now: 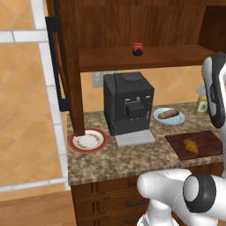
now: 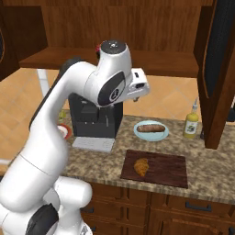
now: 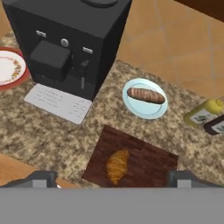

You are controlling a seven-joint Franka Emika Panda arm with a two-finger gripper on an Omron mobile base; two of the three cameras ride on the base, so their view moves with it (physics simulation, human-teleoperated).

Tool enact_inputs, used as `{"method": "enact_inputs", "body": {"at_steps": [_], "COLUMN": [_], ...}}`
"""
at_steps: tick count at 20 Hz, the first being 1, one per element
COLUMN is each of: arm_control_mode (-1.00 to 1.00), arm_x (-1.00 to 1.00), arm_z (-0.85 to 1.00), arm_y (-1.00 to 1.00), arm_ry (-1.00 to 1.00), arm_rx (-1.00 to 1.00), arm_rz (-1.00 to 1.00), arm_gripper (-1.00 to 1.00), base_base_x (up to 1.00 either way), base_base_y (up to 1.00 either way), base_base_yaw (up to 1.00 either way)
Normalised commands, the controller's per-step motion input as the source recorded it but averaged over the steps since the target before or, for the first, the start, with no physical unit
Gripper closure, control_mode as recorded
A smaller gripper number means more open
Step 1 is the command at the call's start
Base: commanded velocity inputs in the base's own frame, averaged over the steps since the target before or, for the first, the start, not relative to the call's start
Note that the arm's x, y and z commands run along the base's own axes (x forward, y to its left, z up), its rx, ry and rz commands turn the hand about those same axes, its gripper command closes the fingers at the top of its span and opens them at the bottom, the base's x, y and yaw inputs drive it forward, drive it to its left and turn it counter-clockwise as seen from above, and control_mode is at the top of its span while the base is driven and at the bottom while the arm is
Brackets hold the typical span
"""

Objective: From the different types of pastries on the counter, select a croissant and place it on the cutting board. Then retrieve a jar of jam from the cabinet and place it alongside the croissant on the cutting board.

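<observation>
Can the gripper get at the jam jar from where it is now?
Probably yes. The jam jar stands alone on the open cabinet shelf, door swung aside, with nothing in front of it. The gripper sits open above the cutting board, so it must rise past the coffee machine.

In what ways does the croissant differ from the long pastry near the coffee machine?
The croissant is short, lumpy and golden; the long pastry is darker brown and log-shaped. The croissant lies directly on the cutting board; the long pastry lies on a pale blue plate. Both rest untouched on the counter.
</observation>
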Motion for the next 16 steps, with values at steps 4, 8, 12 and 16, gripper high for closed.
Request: {"method": "enact_inputs", "body": {"at_steps": [4, 8, 12, 16], "arm_control_mode": [-1.00, -1.00, -1.00, -1.00], "arm_x": [0.00, -0.16, -0.10, 0.16], "arm_z": [1.00, 1.00, -0.22, 0.00], "arm_y": [0.28, 0.21, 0.33, 0.27], "arm_ry": [0.00, -0.04, -0.06, -0.27], "arm_rx": [0.00, 0.00, -0.05, 0.17], "arm_rz": [0.21, 0.18, 0.06, 0.11], "arm_gripper": [-1.00, -1.00, -1.00, -1.00], "base_base_x": [0.00, 0.00, 0.00, 0.00], "base_base_y": [0.00, 0.00, 0.00, 0.00], "base_base_yaw": [0.00, 0.00, 0.00, 0.00]}}
